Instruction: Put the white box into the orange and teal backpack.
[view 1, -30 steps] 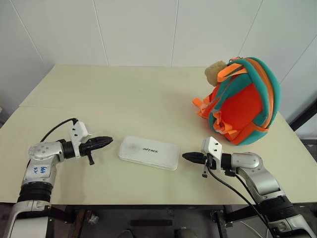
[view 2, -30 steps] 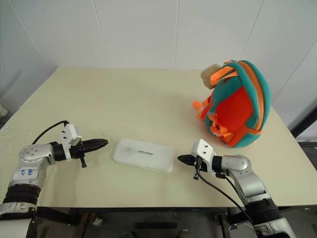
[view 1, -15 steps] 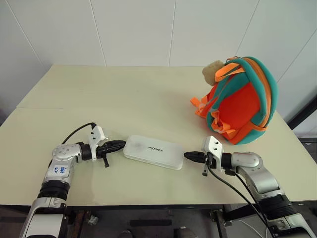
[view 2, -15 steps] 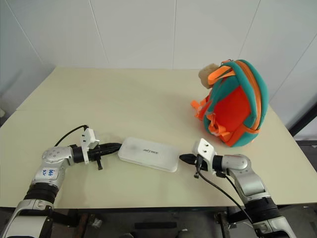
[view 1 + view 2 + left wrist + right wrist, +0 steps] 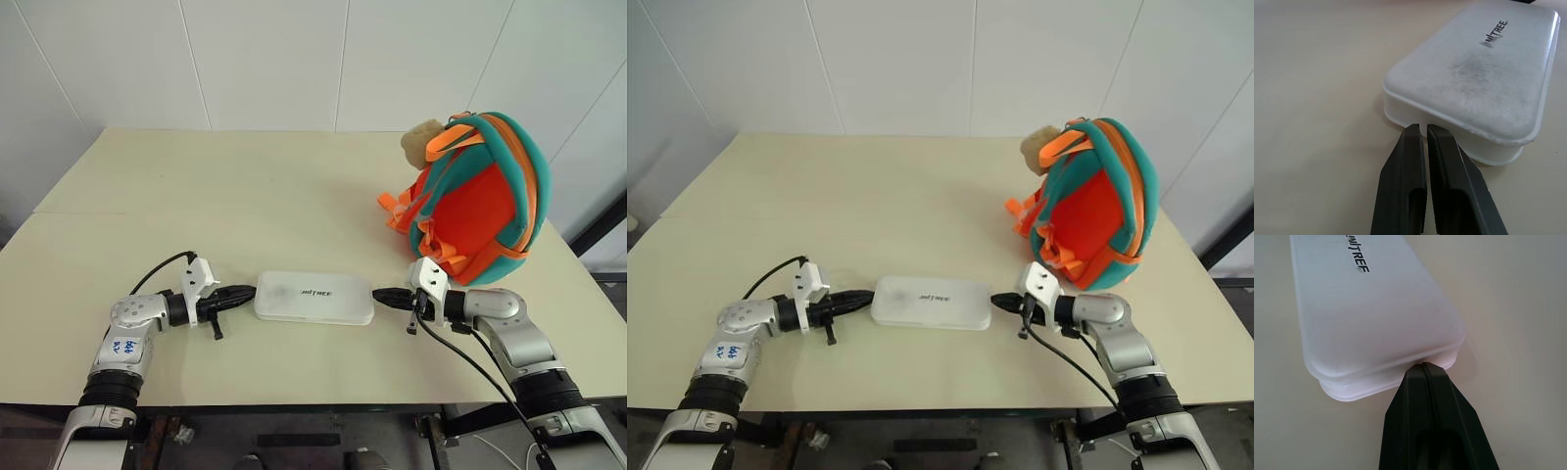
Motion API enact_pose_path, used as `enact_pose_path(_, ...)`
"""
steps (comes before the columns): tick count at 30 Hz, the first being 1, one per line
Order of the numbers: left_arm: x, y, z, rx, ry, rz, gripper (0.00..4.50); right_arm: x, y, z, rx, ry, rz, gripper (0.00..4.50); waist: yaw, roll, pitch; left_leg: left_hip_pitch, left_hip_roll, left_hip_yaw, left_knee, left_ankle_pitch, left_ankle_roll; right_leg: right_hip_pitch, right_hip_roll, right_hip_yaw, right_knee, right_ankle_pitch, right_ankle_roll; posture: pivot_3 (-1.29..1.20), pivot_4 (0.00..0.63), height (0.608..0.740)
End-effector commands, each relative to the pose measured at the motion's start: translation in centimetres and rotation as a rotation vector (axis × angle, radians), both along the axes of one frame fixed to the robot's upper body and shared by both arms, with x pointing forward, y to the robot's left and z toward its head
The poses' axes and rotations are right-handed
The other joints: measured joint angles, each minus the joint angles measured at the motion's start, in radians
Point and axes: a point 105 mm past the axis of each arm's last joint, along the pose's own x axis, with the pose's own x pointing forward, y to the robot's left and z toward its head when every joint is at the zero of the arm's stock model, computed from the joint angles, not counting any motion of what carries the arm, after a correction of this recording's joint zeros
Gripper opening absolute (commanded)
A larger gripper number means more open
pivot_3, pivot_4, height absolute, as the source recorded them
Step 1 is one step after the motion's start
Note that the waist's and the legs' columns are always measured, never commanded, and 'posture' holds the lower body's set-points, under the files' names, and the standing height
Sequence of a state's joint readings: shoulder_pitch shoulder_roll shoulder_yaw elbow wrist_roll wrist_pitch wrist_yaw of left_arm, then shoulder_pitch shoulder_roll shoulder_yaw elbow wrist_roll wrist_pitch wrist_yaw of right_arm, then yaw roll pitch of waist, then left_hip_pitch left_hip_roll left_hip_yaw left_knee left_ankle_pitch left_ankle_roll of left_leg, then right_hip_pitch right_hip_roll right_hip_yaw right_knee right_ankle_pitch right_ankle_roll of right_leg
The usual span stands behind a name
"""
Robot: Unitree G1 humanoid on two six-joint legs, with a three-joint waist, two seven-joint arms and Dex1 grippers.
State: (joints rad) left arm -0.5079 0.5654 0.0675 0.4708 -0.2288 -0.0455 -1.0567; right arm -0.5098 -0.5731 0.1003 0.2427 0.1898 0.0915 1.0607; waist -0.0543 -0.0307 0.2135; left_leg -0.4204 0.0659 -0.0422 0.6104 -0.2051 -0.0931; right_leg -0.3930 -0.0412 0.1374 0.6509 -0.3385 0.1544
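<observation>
Both grippers closed in on box ends since earlier frame.
Head view: box [image 5: 313,298] on near table [image 5: 245,196], left gripper [image 5: 247,291] & right gripper [image 5: 377,295] touching its ends, prob. for two-arm lift; backpack [image 5: 477,201] far right. Wrist views: each w/ jaws shut, tips on box rim, nothing held.

The white box [image 5: 313,298] lies flat on the table [image 5: 245,196] in the lower centre of the frame. The left gripper [image 5: 250,291] touches its left end, the right gripper [image 5: 377,296] its right end. The orange and teal backpack [image 5: 477,201] stands on the table at the upper right, well apart from the box.
</observation>
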Motion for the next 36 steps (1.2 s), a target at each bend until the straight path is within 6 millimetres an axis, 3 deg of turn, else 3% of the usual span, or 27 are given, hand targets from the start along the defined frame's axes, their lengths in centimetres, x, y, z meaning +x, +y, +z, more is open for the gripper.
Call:
enact_pose_path(1, 0.5, -0.1, 0.8, 0.031, 0.005, 0.042, 0.65, 0.5, -0.3, 1.9, 0.030, -0.047, -0.008, 0.35, -0.001, 0.000, 0.000, 0.000, 0.000, 0.000, 0.000, 0.000, 0.000, 0.000, 0.000, 0.000, 0.000, 0.000, 0.000, 0.00, 0.150, 0.740)
enact_pose_path(8, -0.6, 1.4, 2.6, 0.005, 0.029, 0.038, 2.66, 1.8, -2.9, 4.3, 0.038, -0.080, -0.091, 2.61, -0.001, 0.000, 0.000, 0.000, 0.000, 0.000, -0.001, 0.000, 0.000, 0.000, 0.000, 0.000, 0.000, 0.000, 0.000, 0.00, 0.150, 0.740)
enact_pose_path(13, -1.0, 3.0, 3.9, -0.043, 0.119, 0.064, 4.23, 0.7, -3.2, 5.8, 0.059, 0.010, -0.050, 4.34, -0.002, 0.000, 0.000, 0.000, 0.000, 0.000, -0.002, 0.000, 0.000, 0.000, 0.000, 0.000, -0.003, 0.000, 0.000, 0.00, 0.150, 0.740)
enact_pose_path(14, -1.2, 3.3, 4.2, -0.067, 0.149, 0.064, 4.48, 0.3, -3.1, 6.0, 0.062, 0.049, -0.030, 4.50, -0.002, 0.001, 0.000, 0.000, 0.000, 0.000, -0.002, 0.000, 0.000, 0.000, 0.000, 0.000, -0.003, 0.000, 0.000, 0.00, 0.150, 0.740)
enact_pose_path(18, -1.4, 4.1, 5.4, -0.243, 0.336, 0.044, 4.48, -2.8, -2.0, 5.7, 0.031, 0.257, 0.101, 4.50, -0.002, 0.002, 0.001, -0.001, 0.000, 0.000, -0.004, 0.000, 0.000, -0.001, 0.000, 0.000, -0.003, 0.000, 0.000, 0.00, 0.150, 0.740)
enact_pose_path(22, -2.1, 4.1, 4.0, -0.301, 0.589, 0.035, 4.48, -4.4, -0.8, 4.7, 0.018, 0.404, 0.160, 4.50, -0.005, 0.002, 0.001, 0.000, 0.000, 0.000, -0.005, 0.000, 0.000, -0.001, 0.000, 0.000, -0.004, -0.001, 0.000, 0.00, 0.150, 0.740)
enact_pose_path(28, -2.6, 3.2, 1.3, -0.330, 0.873, 0.085, 4.48, -3.2, -0.3, 2.5, -0.043, 0.414, 0.094, 4.50, -0.004, 0.001, 0.001, -0.001, 0.000, 0.000, -0.005, 0.000, 0.000, -0.002, 0.000, -0.001, -0.005, -0.001, -0.001, 0.00, 0.150, 0.740)
enact_pose_path(36, -2.0, 1.7, 0.4, -0.392, 0.960, 0.109, 4.48, -1.8, -0.2, 1.8, -0.037, 0.402, 0.059, 4.50, 0.002, 0.002, 0.001, -0.001, 0.000, 0.000, -0.005, 0.000, 0.000, -0.001, 0.000, -0.001, -0.005, -0.001, 0.000, 0.00, 0.150, 0.740)
